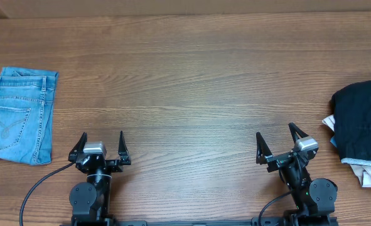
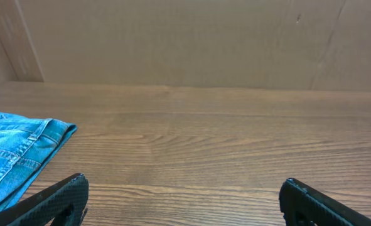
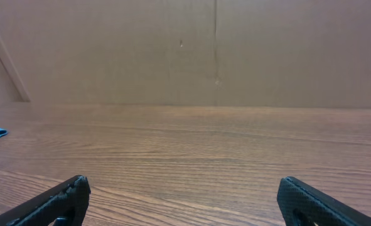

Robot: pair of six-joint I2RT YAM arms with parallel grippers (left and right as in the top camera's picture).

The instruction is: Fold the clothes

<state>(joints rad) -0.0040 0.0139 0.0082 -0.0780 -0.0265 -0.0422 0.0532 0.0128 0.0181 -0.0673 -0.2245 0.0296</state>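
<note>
The black garment lies bunched at the table's right edge, on top of white clothes, partly cut off by the frame. It shows only in the overhead view. My left gripper is open and empty near the front left; its fingers show wide apart in the left wrist view. My right gripper is open and empty near the front right, left of the black garment and apart from it; the right wrist view shows only bare table between its fingers.
Folded light-blue jeans lie at the left edge, also in the left wrist view. White clothes stick out under the black garment. The wooden table stretches between them; a brown wall stands behind.
</note>
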